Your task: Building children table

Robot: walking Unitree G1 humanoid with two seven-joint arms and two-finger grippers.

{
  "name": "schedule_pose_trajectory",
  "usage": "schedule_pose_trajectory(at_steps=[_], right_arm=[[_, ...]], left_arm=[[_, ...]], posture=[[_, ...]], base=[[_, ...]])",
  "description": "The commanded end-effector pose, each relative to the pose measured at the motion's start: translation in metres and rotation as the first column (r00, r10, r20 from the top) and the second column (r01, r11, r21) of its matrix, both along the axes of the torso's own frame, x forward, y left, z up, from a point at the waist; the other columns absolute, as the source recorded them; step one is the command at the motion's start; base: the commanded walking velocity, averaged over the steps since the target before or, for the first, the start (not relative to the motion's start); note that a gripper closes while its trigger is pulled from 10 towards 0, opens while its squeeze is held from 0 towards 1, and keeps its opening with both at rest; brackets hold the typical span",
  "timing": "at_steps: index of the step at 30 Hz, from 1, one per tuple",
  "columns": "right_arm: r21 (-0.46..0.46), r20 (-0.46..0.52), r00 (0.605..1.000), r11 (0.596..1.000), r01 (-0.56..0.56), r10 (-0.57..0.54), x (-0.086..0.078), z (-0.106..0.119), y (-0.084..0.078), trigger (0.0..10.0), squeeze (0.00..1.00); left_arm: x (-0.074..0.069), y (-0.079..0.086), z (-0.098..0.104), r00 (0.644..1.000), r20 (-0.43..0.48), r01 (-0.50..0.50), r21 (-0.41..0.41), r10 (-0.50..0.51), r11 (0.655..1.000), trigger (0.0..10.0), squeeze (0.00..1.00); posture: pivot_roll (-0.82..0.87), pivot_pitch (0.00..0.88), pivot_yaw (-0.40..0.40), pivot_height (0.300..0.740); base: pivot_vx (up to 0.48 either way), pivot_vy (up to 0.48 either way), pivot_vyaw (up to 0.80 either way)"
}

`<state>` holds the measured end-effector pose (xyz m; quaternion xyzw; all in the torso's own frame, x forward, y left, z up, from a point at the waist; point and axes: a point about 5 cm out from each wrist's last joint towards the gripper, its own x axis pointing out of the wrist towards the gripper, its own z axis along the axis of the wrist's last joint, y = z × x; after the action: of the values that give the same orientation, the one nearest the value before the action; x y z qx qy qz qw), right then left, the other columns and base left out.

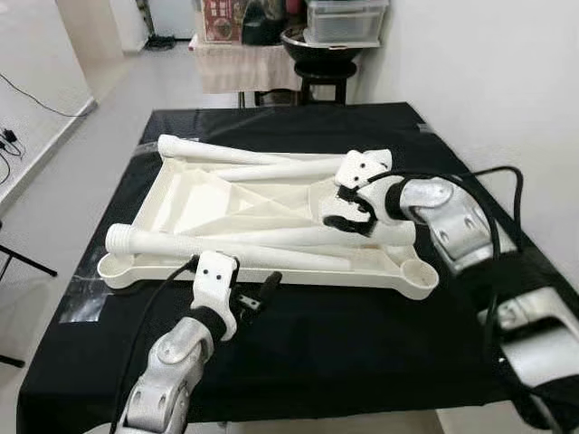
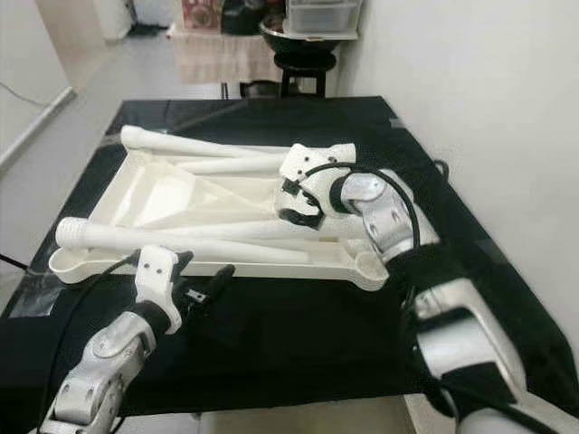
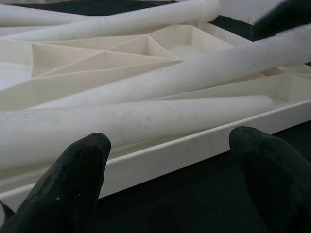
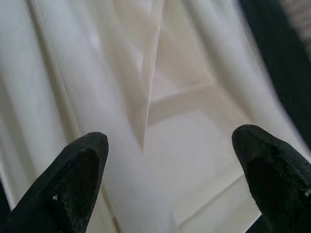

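Left gripper (image 1: 256, 297) gapes beside the tabletop (image 1: 181, 271) – right gripper (image 1: 348, 215) spread above its legs (image 1: 271, 237).

This is a room in a home. Plain white walls (image 1: 470, 81) and a pale tiled floor (image 1: 81, 172) surround a table under a black cloth (image 1: 344, 334). At the far end, a cloth-draped side table (image 1: 240, 63) carries household clutter, with a black stool (image 1: 326, 77) and a clear storage box (image 1: 348, 20) beside it. A cable (image 1: 36, 104) trails along the left wall.
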<state>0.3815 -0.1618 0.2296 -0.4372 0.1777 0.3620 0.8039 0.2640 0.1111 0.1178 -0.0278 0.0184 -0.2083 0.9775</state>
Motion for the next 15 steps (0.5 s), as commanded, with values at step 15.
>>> schedule_pose_trajectory(at_steps=[15], right_arm=[[-0.267, -0.282, 0.959, 0.958, -0.101, 0.023, 0.012, 0.013, 0.016, 10.0, 0.0]], left_arm=[[-0.008, -0.005, 0.001, 1.0, -0.021, 0.016, -0.021, -0.016, 1.0, 10.0, 0.0]], posture=[[-0.01, 0.112, -0.057, 0.74]], base=[[0.0, 0.0, 0.0]])
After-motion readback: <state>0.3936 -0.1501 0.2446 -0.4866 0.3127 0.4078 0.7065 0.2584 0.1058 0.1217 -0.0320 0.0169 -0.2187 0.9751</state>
